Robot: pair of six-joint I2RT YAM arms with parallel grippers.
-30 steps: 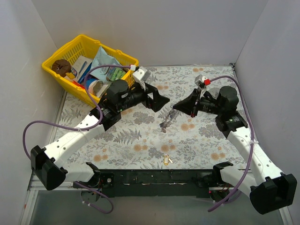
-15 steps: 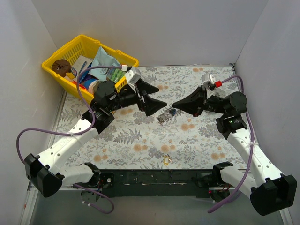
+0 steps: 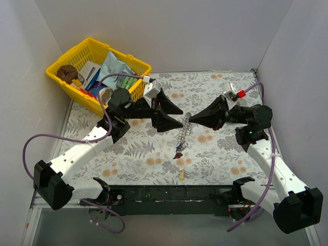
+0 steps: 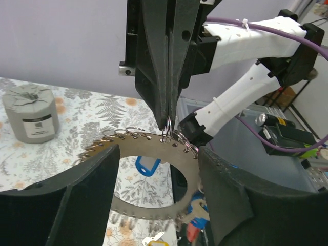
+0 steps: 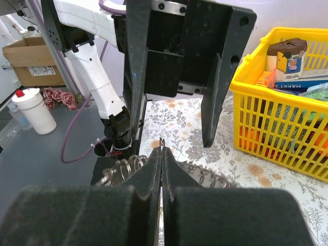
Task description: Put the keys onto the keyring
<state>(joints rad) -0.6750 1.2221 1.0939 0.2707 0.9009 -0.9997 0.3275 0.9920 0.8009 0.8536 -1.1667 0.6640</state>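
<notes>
The toothed silvery keyring [image 4: 146,147] hangs in mid-air, wire loops along its rim. A blue key [image 4: 147,166] and, perhaps, a red key [image 3: 179,150] dangle from it. A yellow key [image 3: 181,175] lies on the table [image 3: 128,154].

The keyring [image 4: 138,147] is recorded as silvery metal, dull-finished, with a toothed rim. A key [image 4: 147,166] with a glossy blue plastic head is seen through its opening. Left of the keyring, a cylinder [image 4: 32,114] is noted as matt grey. The basket [image 5: 287,128] is glossy yellow plastic.
</notes>
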